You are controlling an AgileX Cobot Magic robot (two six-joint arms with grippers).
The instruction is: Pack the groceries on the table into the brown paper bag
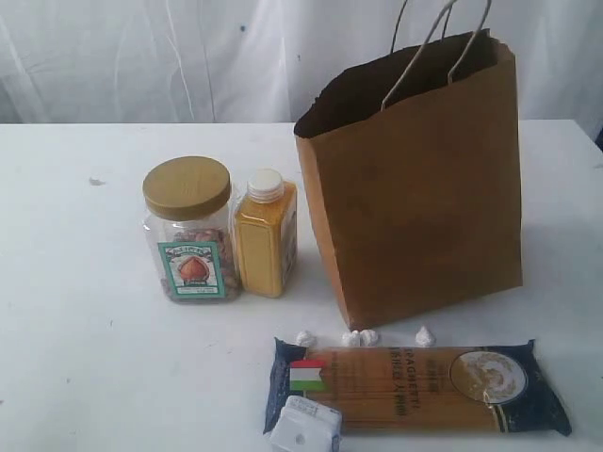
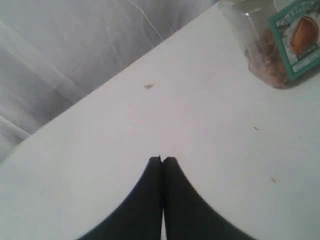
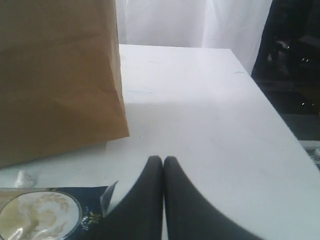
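— What sat closest to the wrist cameras?
— The claws. We saw the left claw (image 2: 162,160) pressed fully together and holding nothing, over bare surface (image 2: 210,115). The jar (image 2: 270,55) was beyond it, its top cut off in that view. The right claw (image 3: 163,159) was likewise closed and empty, just beside one end of the spaghetti packet (image 3: 40,215) and near a corner of the brown paper bag (image 3: 55,75).
— And from the exterior view, front to back?
— First came the small white box (image 1: 303,427), clipped by the lower edge, so we made out only its top. It overlapped the packet's left end. The packet lay flat, with a few white crumbs (image 1: 363,336) between it and the bag.
— Behind those?
— The jar and the yellow bottle (image 1: 266,240) stood upright side by side, left of the bag. We could not tell whether they touched. The bag stood open, too dark inside for us to see in, and its handle loops ran off the top. Farthest back hung a white drape (image 1: 141,56).
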